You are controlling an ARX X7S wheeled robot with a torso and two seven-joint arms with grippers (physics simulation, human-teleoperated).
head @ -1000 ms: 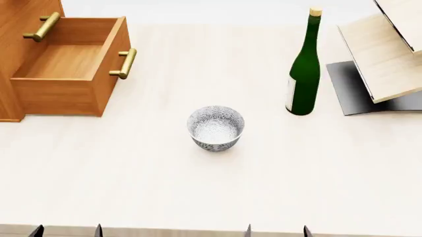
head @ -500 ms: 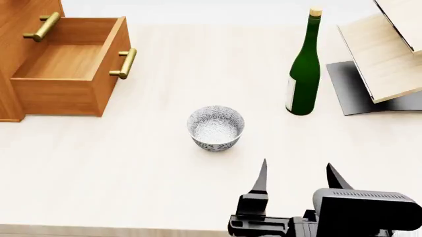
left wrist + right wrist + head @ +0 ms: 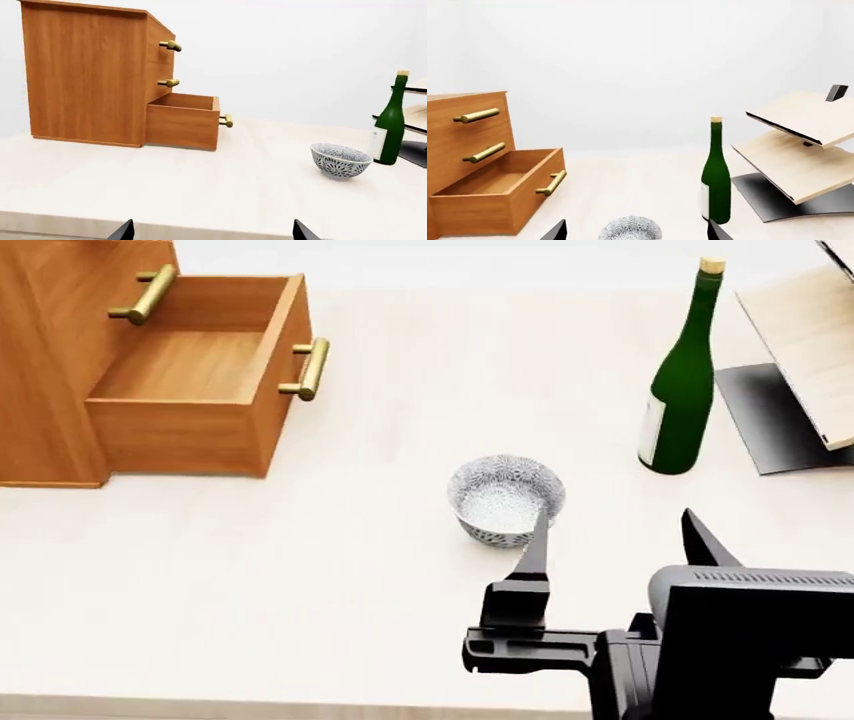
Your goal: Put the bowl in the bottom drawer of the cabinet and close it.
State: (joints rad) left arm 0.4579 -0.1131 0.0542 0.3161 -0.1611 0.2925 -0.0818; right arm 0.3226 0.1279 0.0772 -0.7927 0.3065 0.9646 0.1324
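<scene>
Two fingers of the right gripper (image 3: 614, 540) stand wide apart, holding nothing, well short of the bowl (image 3: 507, 498) on the table (image 3: 267, 570). Left gripper (image 3: 210, 231) is open too. Only the wrist views show all three drawers; bottom drawer (image 3: 194, 370) is open. The bottle (image 3: 678, 380) label is too small to read.

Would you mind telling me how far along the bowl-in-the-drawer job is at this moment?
Done: the bottom drawer stands pulled out and empty. In hand: the right gripper, open, is still well away from the bowl, which sits on the table, ungrasped. Left: grasping it, placing it in the drawer, closing the drawer.
</scene>
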